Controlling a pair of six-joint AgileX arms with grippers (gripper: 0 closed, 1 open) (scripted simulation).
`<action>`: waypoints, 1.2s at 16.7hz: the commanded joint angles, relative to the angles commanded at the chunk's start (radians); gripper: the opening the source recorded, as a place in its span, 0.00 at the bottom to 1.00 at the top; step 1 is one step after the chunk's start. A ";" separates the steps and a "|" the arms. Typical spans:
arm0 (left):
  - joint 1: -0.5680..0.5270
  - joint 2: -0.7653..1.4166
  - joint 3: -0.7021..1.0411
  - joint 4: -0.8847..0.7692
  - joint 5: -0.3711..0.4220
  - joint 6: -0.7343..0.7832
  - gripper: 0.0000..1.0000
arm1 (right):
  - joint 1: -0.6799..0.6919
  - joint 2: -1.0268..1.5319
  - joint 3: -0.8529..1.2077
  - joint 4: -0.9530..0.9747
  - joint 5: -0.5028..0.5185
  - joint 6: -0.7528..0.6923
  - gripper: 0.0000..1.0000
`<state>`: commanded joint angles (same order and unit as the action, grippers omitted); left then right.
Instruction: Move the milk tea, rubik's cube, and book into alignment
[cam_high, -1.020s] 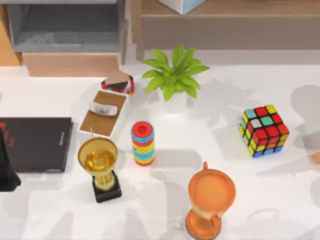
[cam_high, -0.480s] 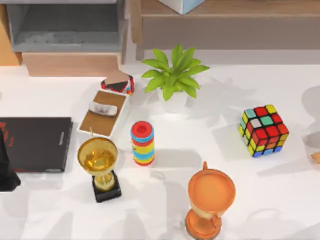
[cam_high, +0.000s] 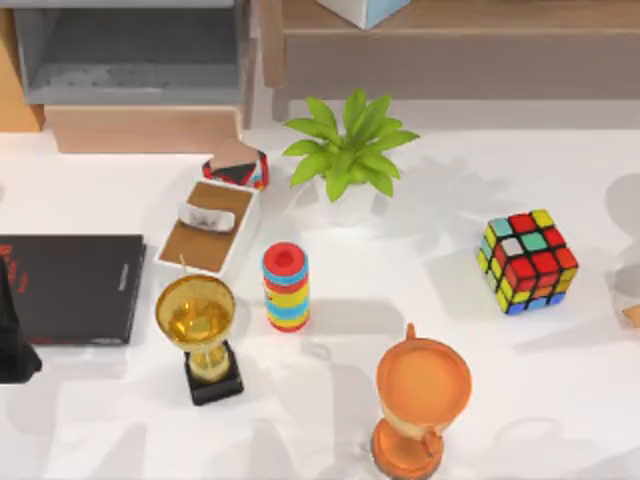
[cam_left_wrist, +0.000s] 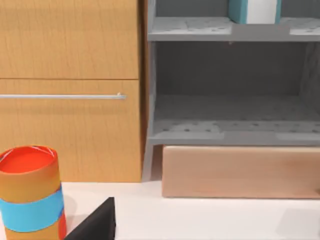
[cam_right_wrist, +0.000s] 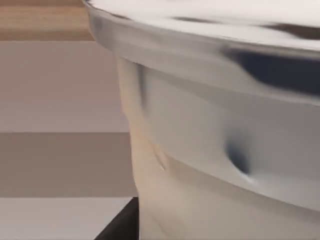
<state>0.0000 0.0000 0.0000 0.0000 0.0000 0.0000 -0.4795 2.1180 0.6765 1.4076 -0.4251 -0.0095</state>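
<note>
Three items under task: milk tea, rubik's cube, book; none was lined up with another.
Rubik's cube: stood alone on the white table at 3 o'clock, well apart from all else.
Book: black cover, red marks; lay flat on the table at the 9 o'clock edge, beside the left gripper.
Milk tea: a pale lidded cup very close before the right wrist camera, judged to be the drink; its place on the table could not be fixed.
Left arm: at the table's 9 o'clock edge, beside the book, apparently parked.
Grip state, both arms: could not be told.
Clutter: potted plant at 12 o'clock, striped ring stack near centre, gold trophy at 8 o'clock, orange trophy at 6 o'clock, open box at 10 o'clock.
Step in hand: judged to be the first, the right arm dealing with the cup.
Next move calls for: a firm, level hold on the cup, then setting it in a row with the cube, clear of the orange trophy.
</note>
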 joint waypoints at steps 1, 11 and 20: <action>0.000 0.000 0.000 0.000 0.000 0.000 1.00 | 0.000 0.000 0.000 0.000 0.000 0.000 0.38; 0.000 0.000 0.000 0.000 0.000 0.000 1.00 | 0.000 0.000 0.000 0.000 0.000 0.000 1.00; 0.000 0.000 0.000 0.000 0.000 0.000 1.00 | -0.011 -0.011 -0.009 0.007 -0.003 -0.002 1.00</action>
<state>0.0000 0.0000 0.0000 0.0000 0.0000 0.0000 -0.4901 2.1073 0.6678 1.4147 -0.4276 -0.0113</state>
